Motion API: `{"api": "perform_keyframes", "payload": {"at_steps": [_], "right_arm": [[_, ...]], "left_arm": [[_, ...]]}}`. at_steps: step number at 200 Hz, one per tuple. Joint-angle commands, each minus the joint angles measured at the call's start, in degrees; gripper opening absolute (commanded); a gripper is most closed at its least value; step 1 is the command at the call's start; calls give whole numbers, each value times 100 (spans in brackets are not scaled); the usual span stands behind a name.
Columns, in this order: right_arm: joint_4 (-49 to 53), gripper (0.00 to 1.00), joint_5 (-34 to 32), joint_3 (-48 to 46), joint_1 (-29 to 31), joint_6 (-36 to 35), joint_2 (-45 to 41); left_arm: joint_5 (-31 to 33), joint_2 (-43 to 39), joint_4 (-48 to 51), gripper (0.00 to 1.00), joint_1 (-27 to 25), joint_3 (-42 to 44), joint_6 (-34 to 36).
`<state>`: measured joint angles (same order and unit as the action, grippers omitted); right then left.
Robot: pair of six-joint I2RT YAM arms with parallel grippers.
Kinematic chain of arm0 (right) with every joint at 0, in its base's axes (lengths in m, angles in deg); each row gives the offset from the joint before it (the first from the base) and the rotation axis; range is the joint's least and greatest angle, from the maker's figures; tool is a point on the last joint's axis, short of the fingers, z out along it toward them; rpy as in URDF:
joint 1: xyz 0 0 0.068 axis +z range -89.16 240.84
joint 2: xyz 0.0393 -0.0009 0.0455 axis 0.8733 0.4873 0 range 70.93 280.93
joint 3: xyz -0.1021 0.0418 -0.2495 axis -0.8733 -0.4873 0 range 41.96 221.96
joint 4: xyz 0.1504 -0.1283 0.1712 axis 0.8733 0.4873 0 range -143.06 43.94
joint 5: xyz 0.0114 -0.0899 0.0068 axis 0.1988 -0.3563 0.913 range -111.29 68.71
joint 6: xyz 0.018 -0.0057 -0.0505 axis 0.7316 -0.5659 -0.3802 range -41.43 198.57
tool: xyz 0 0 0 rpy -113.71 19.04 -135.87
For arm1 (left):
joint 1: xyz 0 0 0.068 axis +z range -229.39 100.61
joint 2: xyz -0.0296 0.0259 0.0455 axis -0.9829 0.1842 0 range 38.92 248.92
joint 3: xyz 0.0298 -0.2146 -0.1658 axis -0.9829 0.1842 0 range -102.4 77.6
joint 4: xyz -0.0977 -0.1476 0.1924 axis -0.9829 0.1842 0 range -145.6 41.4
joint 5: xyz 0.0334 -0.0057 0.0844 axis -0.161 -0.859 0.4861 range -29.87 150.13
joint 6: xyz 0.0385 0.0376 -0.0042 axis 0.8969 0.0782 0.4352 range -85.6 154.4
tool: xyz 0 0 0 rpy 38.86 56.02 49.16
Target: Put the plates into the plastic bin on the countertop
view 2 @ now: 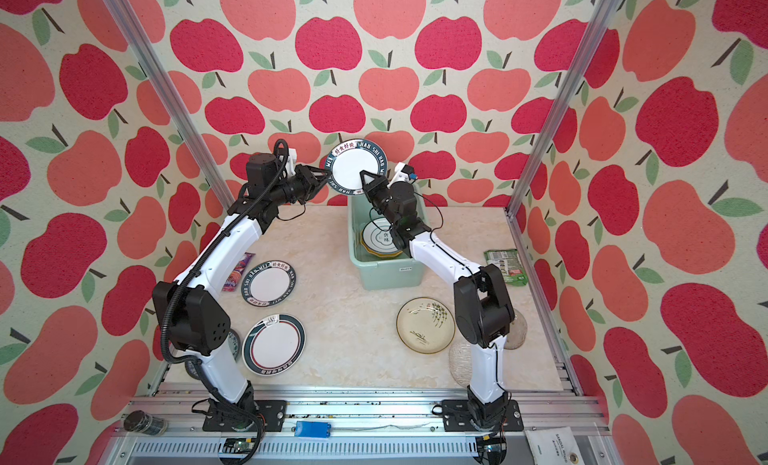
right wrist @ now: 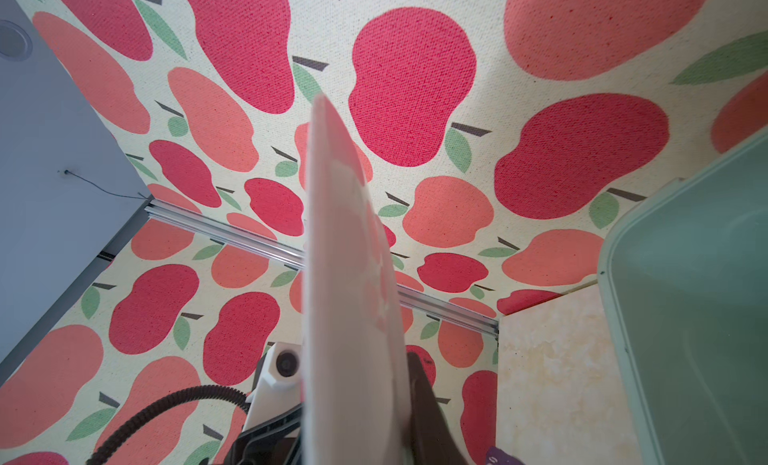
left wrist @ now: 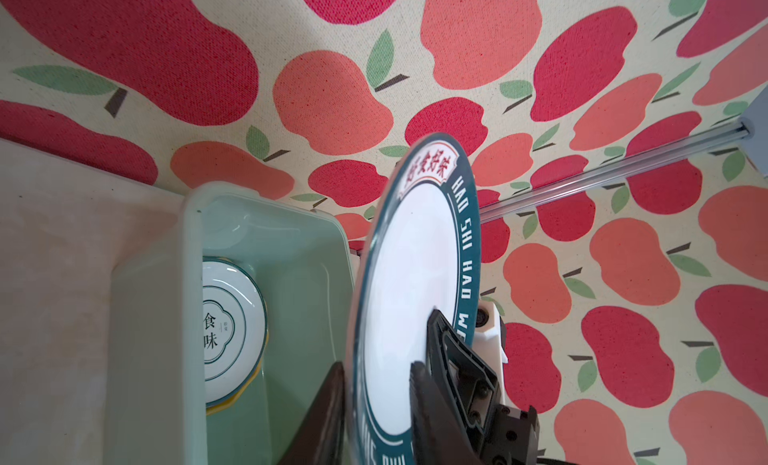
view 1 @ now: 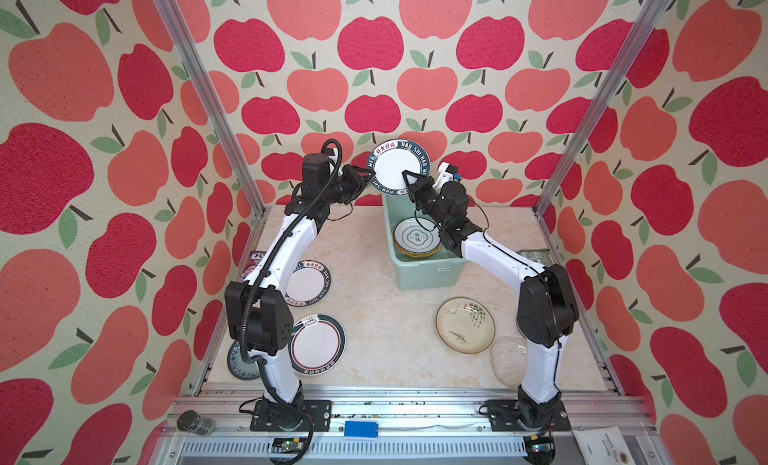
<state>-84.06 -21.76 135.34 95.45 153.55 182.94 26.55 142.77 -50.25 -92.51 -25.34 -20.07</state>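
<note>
Several plates lie flat on the countertop (view 1: pixel 374 309), and one more hangs in the air between the two arms. Far left, near the front edge, a blue-patterned plate (view 1: pixel 237 366) peeks out from under the left arm (view 1: pixel 257 317). Further back, a purple snack packet (view 2: pixel 239 271) lies at the countertop's left edge.

Next come a lettered plate (view 1: pixel 309 285) and, nearer the front, a green-rimmed plate (view 1: pixel 318 345), just apart from each other.

The left gripper (view 1: pixel 370 177) reaches to the left rim of the held plate (view 1: pixel 395 168). In the left wrist view its fingers (left wrist: pixel 332 404) sit on either side of that rim, but I cannot tell whether they press it or stand slightly off.

The held plate stands nearly on edge over the far end of the plastic bin (view 1: pixel 428 274), with its white face toward both top views. The right gripper (view 1: pixel 408 177) pinches its right rim, one finger flat on the white face.

Down in the bin, a white plate with green rings (view 1: pixel 415 235) rests on a yellow plate (left wrist: pixel 226 405).

Right of the bin, toward the front, a cream plate with a green plant (view 1: pixel 465 325) lies flat. A clear glass plate (view 1: pixel 505 359) lies just beside it, partly behind the right arm (view 1: pixel 544 309). A green packet (view 2: pixel 505 267) lies at the right edge.
</note>
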Motion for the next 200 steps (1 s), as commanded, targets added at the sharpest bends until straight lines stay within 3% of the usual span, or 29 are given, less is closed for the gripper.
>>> {"api": "perform_keyframes", "payload": {"at_steps": [1, 62, 100, 138, 200], "right_arm": [[32, 2, -409, -115, -16, -138, -190], [908, 3, -1254, -610, -41, 116, -583], [1629, 2, -1652, -526, -8, 191, -566], [2794, 2, -2179, -416, 81, 470, -588], [3981, 2, -2509, 0, 182, 628, -302]], "left_arm": [[18, -517, 4, 54, 86, 119, 528], [1187, -2186, -930, 82, 519, 1864, 1838], [873, -2718, -687, 100, 724, 2179, 2887], [661, -2965, -85, 99, 750, 2310, 3680], [468, -2969, 19, 99, 759, 2516, 3787]]}}
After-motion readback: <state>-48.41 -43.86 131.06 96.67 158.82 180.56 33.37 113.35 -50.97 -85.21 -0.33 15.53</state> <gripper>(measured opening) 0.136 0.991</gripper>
